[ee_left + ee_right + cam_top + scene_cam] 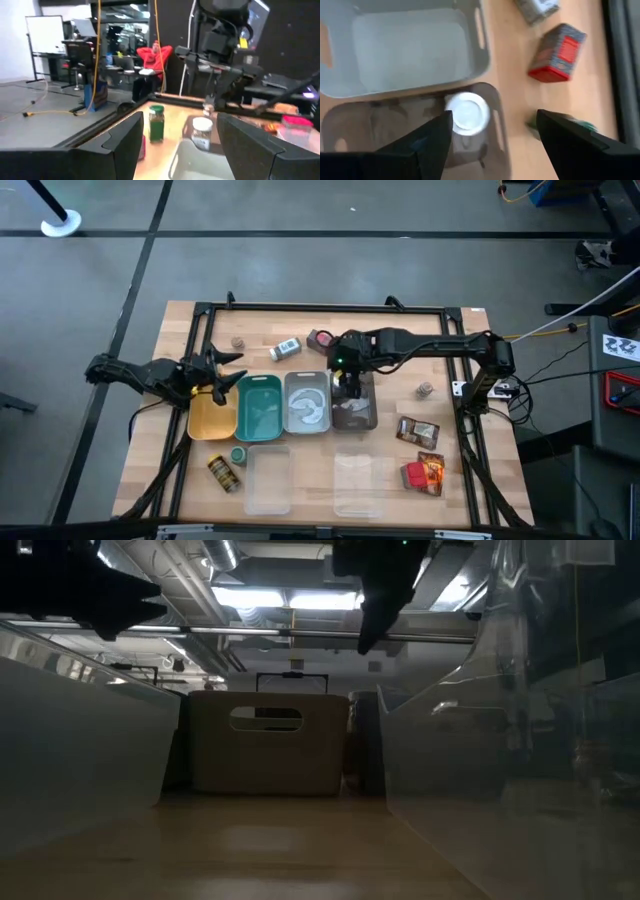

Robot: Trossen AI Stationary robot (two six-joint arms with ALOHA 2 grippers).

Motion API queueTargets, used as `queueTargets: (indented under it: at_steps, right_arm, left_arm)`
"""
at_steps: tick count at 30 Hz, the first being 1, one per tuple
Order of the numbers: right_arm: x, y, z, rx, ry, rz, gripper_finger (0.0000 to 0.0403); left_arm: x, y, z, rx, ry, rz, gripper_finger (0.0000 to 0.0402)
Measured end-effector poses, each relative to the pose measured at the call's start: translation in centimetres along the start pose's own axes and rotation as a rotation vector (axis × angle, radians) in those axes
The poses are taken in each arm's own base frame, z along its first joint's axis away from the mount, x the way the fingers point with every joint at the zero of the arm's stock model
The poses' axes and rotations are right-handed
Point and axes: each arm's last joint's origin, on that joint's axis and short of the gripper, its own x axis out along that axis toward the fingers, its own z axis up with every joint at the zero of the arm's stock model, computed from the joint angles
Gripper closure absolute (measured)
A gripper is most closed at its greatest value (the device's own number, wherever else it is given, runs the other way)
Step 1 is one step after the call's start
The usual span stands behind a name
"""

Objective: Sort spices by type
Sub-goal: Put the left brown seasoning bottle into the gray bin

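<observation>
right hand (490,135) spread wide, empty, above white-capped jar (466,113) in dark tray (410,102) | jar likely rigid, light, smooth: grip its sides below the cap | left hand (175,145) open, empty

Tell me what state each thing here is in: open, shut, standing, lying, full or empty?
right gripper: open, above the white-capped jar
white-capped jar: upright in the dark tray
light grey tray: looks empty
red box: lying on the table
left gripper: open, holding nothing
yellow-labelled jar: lying on its side
</observation>
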Motion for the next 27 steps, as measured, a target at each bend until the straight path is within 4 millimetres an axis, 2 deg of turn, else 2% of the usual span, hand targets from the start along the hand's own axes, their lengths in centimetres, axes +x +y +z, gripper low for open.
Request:
queueTargets:
  at_steps: [4,9,12,18,23,27]
  right_arm:
    - [-1.1,-0.4,-0.1,-0.047,0.019,-0.069,0.0116]
    - [-2.2,-1.5,-0.6,-0.077,0.022,-0.089,0.0116]
    - [-2.8,-2.9,-1.0,-0.044,0.033,-0.091,0.0116]
    - [-4.1,-6.6,-2.2,0.06,0.024,-0.072,0.0116]
    - [-4.6,-8.8,-3.8,0.13,0.031,-0.054,0.0116]
    - [-4.5,-9.4,-5.3,0.184,0.047,-0.048,0.0116]
  left_arm:
    - [0.1,0.3,1.2,-0.013,0.049,0.035,0.0164]
    - [0.4,1.0,3.9,-0.046,0.127,0.131,0.0164]
    - [0.9,1.3,5.8,-0.067,0.185,0.209,0.0164]
    - [2.9,1.8,8.0,-0.059,0.379,0.362,0.0164]
    - [5.5,2.6,8.5,-0.042,0.572,0.421,0.0164]
    - [7.7,4.0,7.8,-0.072,0.744,0.445,0.0164]
